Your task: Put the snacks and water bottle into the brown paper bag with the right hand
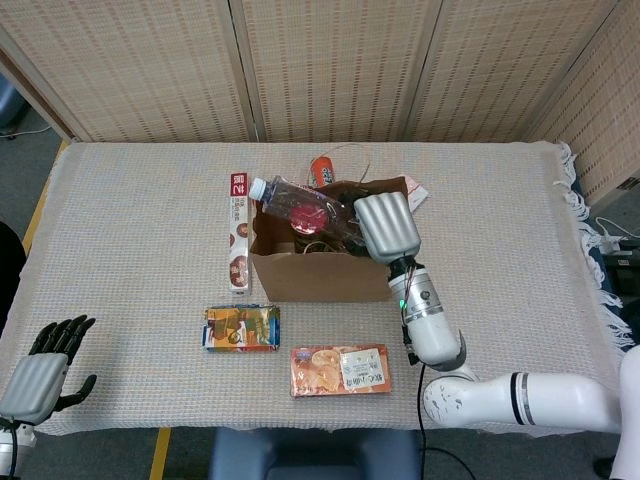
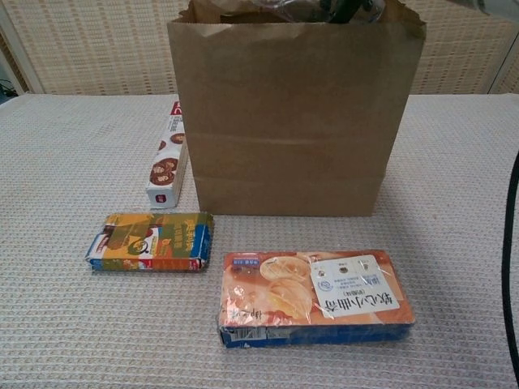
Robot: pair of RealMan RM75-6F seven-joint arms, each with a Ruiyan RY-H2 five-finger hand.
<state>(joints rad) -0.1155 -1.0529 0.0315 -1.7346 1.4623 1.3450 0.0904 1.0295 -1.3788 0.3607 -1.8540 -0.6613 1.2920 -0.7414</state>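
Observation:
The brown paper bag stands open at mid-table. My right hand grips a clear water bottle over the bag's mouth; the bottle lies nearly level, its white cap out past the bag's left edge. In the chest view only a sliver of the bottle shows above the rim. A red-lidded item is inside the bag. On the table lie an orange cracker pack, a multicoloured snack pack and a long white biscuit box. My left hand is open at the near left.
An orange can and a small white packet lie behind the bag. String handles of the bag stick up at its far rim. A woven screen closes off the back; the table's fringed edge runs along the right.

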